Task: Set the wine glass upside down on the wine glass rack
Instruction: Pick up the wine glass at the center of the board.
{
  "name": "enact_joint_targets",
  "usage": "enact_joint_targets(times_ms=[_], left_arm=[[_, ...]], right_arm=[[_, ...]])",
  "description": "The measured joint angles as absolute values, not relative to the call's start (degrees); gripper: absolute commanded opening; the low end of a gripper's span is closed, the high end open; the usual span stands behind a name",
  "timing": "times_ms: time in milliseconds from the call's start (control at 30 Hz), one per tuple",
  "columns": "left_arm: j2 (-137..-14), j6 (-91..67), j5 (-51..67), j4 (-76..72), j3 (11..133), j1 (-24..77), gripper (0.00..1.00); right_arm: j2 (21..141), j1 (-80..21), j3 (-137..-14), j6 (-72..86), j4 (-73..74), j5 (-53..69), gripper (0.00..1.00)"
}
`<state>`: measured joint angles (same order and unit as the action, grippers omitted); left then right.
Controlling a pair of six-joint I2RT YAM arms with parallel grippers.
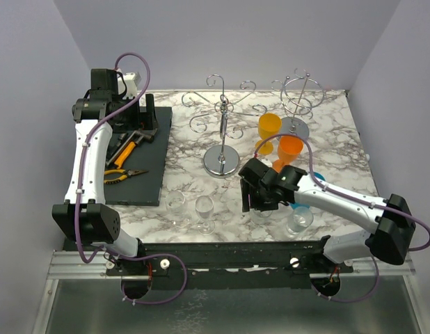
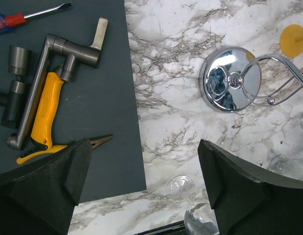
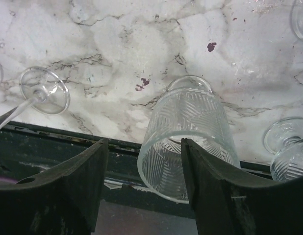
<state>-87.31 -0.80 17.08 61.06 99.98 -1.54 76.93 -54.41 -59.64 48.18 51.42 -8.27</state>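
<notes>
Glass (image 3: 186,122) by table's (image 3: 141,39) near edge under right tool (image 3: 144,142), open and empty; left tool (image 2: 144,144) open, empty, over mat (image 2: 92,98) edge.

Marble table (image 1: 180,149) carries a dark mat (image 1: 142,184); a chrome rack (image 1: 222,163); a wine glass (image 1: 204,207).

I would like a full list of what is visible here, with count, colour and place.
Clear glasses: four, colourless, front of the table.
Orange glasses: two, orange, right of the centre rack.
Blue glass: one, blue, right side, partly hidden.
Racks: two, chrome, centre and back right.
Mat: one, dark, left side.
Tools: several, yellow and grey, on the mat.
Table: one, white marble.
Left gripper: one, black, open, over the mat's right edge.
Right gripper: one, black, open, over one clear glass.
</notes>
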Motion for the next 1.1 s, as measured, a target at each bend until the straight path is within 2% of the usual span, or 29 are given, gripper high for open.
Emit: enact_joint_targets(times_ms=[67, 167, 233, 333, 400, 767, 967, 1100], left_arm=[[-87.3, -0.8, 17.0, 61.1, 100.0, -1.5, 0.99], [-87.3, -0.8, 17.0, 61.2, 100.1, -1.5, 0.99], [-87.3, -0.7, 17.0, 61.4, 100.2, -1.5, 0.99], [-87.3, 0.1, 17.0, 61.6, 100.5, -1.5, 0.99], [-87.3, 0.3, 17.0, 61.7, 100.6, -1.5, 0.99], [-87.3, 0.3, 19.1, 63.2, 103.1, -1.5, 0.99], [-87.3, 0.6, 24.2, 64.4, 105.4, -1.5, 0.99], [-86.8, 1.4, 29.1, 65.5, 105.8, -1.5, 0.99]], right_arm=[[78.3, -54.5, -59.5, 48.8, 50.9, -8.9, 0.64], [81.1, -55.1, -59.5, 49.8, 50.2, -10.3, 0.56], [82.6, -55.9, -59.5, 50.5, 50.0, -11.0, 0.43], [83.7, -56.9, -59.5, 51.6, 49.5, -11.9, 0.14], [83.8, -57.4, -59.5, 51.8, 49.2, -12.6, 0.01], [78.2, -57.5, -63.8, 52.5, 54.0, -14.4, 0.01], [69.2, -57.6, -74.3, 49.5, 55.5, -14.1, 0.01], [68.2, -57.6, -84.0, 47.6, 56.3, -14.0, 0.01]])
